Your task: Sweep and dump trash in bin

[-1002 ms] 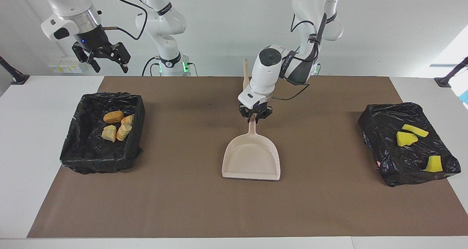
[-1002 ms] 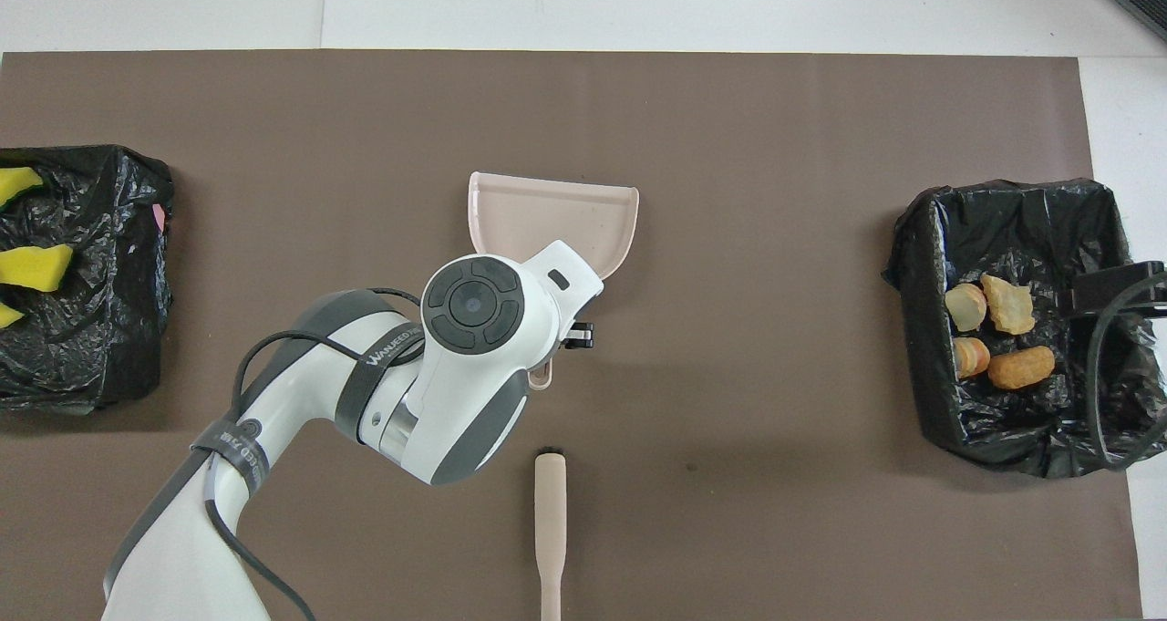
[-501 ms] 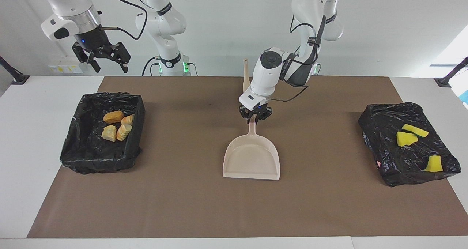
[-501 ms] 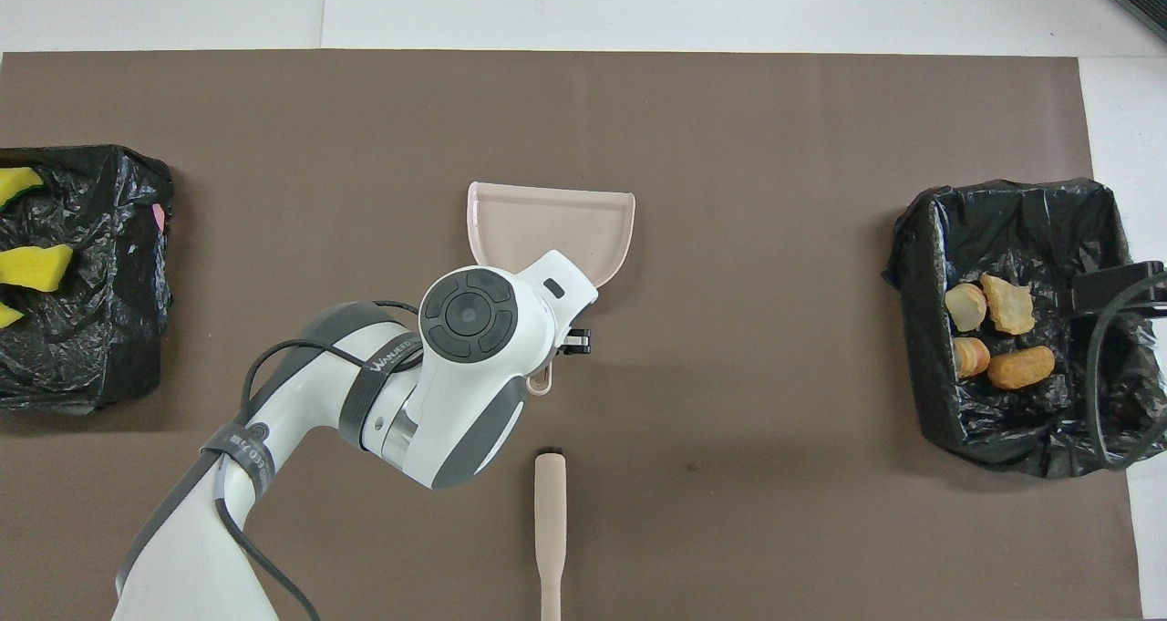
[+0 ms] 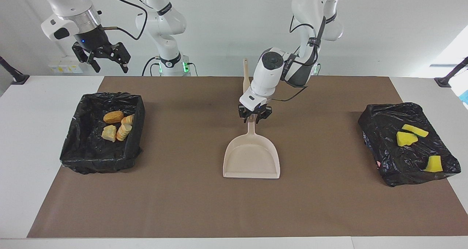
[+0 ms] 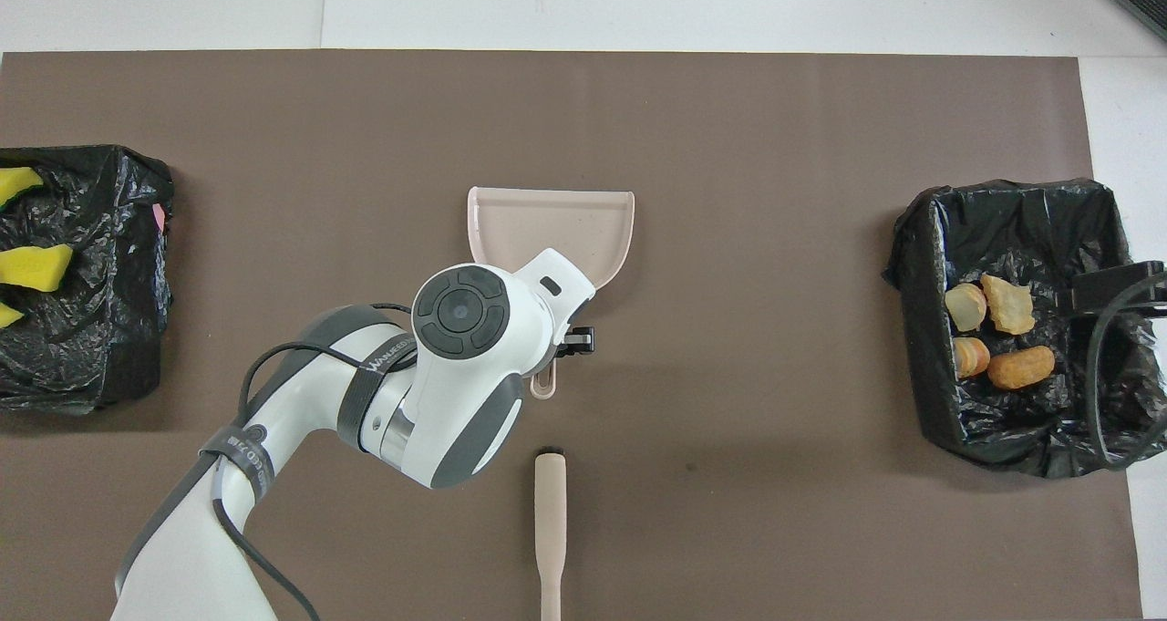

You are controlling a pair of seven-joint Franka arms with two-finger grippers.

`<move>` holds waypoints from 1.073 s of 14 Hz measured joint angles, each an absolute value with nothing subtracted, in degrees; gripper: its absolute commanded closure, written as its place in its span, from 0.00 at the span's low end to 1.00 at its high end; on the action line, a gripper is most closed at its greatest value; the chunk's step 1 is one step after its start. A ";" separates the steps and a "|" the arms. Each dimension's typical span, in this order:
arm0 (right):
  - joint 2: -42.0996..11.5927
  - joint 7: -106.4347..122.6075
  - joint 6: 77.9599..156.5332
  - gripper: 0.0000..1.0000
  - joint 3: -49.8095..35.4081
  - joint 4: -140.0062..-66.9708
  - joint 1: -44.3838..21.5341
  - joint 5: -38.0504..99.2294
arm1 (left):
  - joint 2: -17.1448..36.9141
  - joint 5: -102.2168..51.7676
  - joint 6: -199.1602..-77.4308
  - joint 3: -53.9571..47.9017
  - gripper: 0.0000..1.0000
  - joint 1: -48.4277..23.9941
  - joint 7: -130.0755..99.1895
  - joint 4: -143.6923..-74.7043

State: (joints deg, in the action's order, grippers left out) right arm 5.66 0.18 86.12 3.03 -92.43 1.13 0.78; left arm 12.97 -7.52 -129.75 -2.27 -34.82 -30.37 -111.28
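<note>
Facing view: the trash is already binned. Four tan bread chunks [image 5: 116, 124] lie in the black-lined bin [image 5: 84, 154] toward the right arm's end of the table, and three yellow sponge pieces [image 5: 406, 138] sit on the bag of the black-lined bin [image 5: 387, 168] toward the left arm's end. No scraps show on the brown mat [image 5: 182, 205], so sweeping and dumping look done; I judge that only putting the tools down and pulling the arms back remains. The beige dustpan [image 5: 251, 161] lies flat mid-mat, its open edge away from the robots. The left gripper [image 5: 255, 118] is around the middle of the dustpan's handle, and its fingers seem spread either side of it rather than pinching, though this angle is poor. The right gripper [image 5: 109, 64] hangs high, roughly above the bread bin, fingers spread and empty; that arm waits.

Overhead view: the left arm's wrist covers most of the dustpan [image 6: 552, 224] handle, but part of the black gripper shows beside it. The brush handle [image 6: 550, 530] lies nearer to the robots than the dustpan, apart from it. The bread chunks [image 6: 994, 329] and the sponge pieces [image 6: 32, 267] stay within their bins. Bare mat surrounds the dustpan on all sides, well apart from both bins and the mat's edges, so a straight lift looks unobstructed
</note>
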 measured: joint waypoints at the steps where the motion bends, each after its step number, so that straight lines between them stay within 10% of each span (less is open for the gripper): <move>1: 5.66 0.18 86.12 0.00 3.03 -92.43 1.13 0.78 | 12.41 -7.51 -129.21 -1.45 0.00 -34.57 -29.93 -111.09; 15: 5.66 0.18 86.12 0.00 3.03 -92.43 1.13 0.78 | 4.20 -7.30 -108.19 0.47 0.00 -6.12 7.72 -109.67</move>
State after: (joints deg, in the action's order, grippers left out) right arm 5.66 0.18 86.12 3.03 -92.43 1.13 0.78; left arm 4.20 -7.30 -108.19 0.47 -6.12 7.72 -109.67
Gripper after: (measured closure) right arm 0.000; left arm 0.000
